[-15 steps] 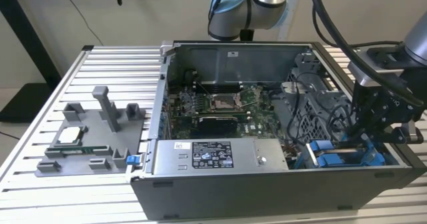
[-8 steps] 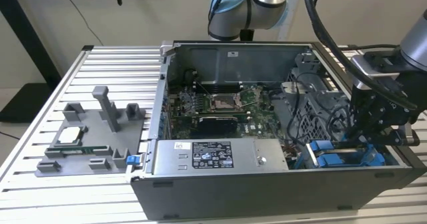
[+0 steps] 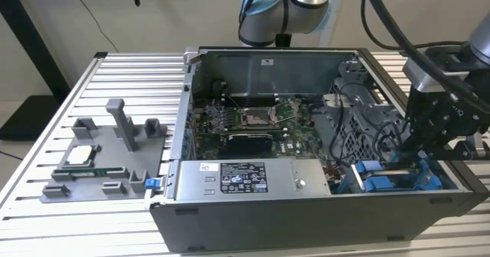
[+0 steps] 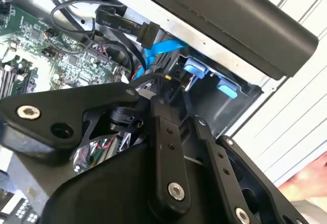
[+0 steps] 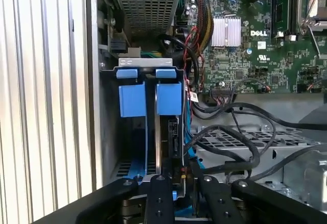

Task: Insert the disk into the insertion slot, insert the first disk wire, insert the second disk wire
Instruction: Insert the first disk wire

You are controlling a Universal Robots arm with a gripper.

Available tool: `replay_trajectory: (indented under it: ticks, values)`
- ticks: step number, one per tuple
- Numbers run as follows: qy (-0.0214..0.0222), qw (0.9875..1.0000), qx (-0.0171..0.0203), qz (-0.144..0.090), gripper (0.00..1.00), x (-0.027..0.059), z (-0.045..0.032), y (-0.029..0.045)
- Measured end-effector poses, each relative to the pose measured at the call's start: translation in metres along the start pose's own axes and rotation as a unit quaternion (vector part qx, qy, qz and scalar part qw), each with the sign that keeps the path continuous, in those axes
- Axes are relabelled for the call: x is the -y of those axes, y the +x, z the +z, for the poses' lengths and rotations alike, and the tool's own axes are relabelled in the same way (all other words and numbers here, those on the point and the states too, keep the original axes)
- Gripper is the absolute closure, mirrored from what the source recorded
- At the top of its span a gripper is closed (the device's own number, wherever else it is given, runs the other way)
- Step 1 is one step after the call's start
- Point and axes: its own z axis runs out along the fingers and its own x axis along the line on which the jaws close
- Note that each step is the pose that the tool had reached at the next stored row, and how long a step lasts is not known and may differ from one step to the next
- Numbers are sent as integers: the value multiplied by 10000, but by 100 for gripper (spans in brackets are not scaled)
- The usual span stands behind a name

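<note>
Blue-framed disk (image 5: 168, 99) stands on edge inside the grey slot (image 5: 109, 127) at the case (image 3: 306, 222) corner. Gripper (image 5: 178, 177) is at its end, beside black wires (image 5: 225, 131); grip state cannot be told.

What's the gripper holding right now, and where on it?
That cannot be told; the gripper is right at the disk in the insertion slot.

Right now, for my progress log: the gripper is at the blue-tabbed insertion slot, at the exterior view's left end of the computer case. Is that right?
Not quite. The gripper is at the blue-tabbed insertion slot, but at the exterior view's right end of the computer case, not its left, as the exterior view shows.
</note>
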Motion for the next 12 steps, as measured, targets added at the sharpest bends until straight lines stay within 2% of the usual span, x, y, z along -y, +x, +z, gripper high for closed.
replay_trajectory:
  ticks: [3,7,12]
  values:
    - [3,10000,12,-1,0,0,-64,-7]
    - [35,10000,34,-3,0,-1,-109,-24]
    - [41,10000,41,-3,0,-4,-218,-51]
